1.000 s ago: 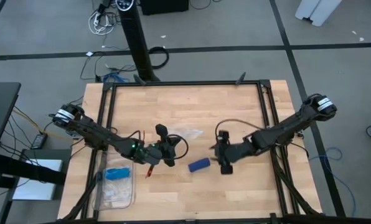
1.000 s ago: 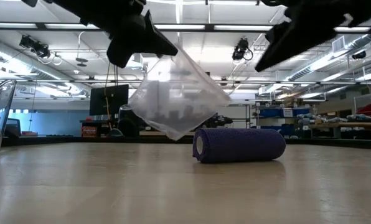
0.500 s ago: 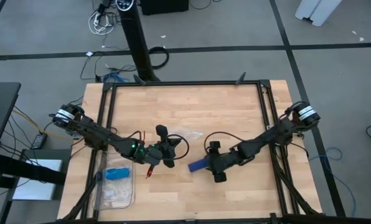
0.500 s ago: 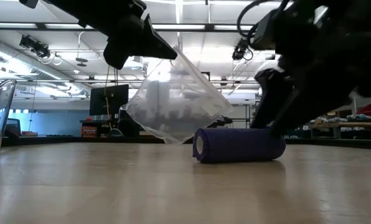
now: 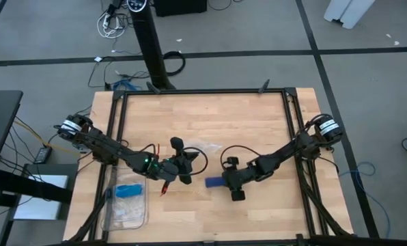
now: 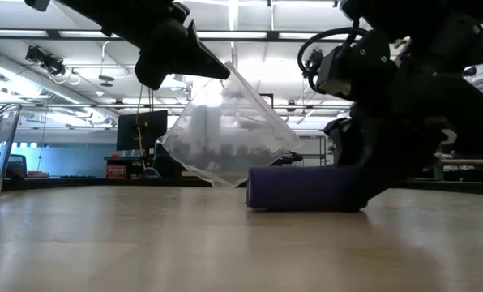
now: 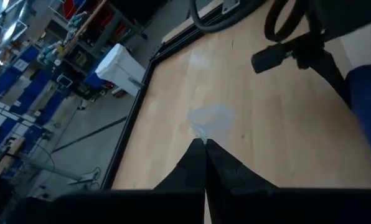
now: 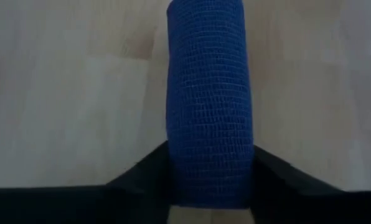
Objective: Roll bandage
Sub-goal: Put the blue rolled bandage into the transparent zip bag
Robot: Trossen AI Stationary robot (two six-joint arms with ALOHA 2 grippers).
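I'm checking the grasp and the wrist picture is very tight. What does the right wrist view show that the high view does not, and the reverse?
Only the right wrist view shows the bandage roll lying between the right tool's two fingers, one against each side, and its woven texture.

Only the high view shows the whole layout: the left tool holding a clear plastic bag near the table's middle, a light-blue item in a clear plastic bin near the left front edge, and both arms reaching inward.

Both show the rolled bandage on the wooden table at the right tool.
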